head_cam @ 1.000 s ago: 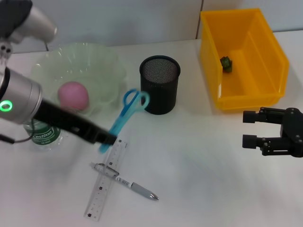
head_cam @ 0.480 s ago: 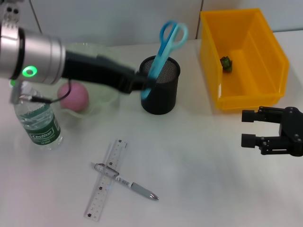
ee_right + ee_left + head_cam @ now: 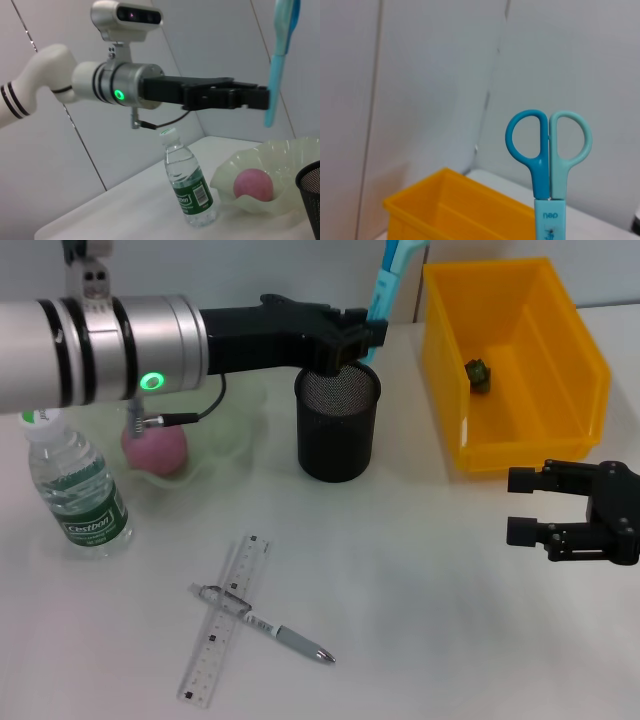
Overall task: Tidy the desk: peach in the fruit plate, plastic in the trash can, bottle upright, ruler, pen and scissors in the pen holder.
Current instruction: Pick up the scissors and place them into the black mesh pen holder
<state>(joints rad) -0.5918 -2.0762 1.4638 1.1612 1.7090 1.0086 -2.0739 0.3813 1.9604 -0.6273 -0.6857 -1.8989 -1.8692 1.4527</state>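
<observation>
Gripping the blue plastic scissors (image 3: 385, 285) upright, the left gripper (image 3: 362, 335) has risen w/ them since 0.5 s ago, above the black mesh pen holder (image 3: 338, 420). Right gripper (image 3: 528, 506) parked, fingers open.
</observation>
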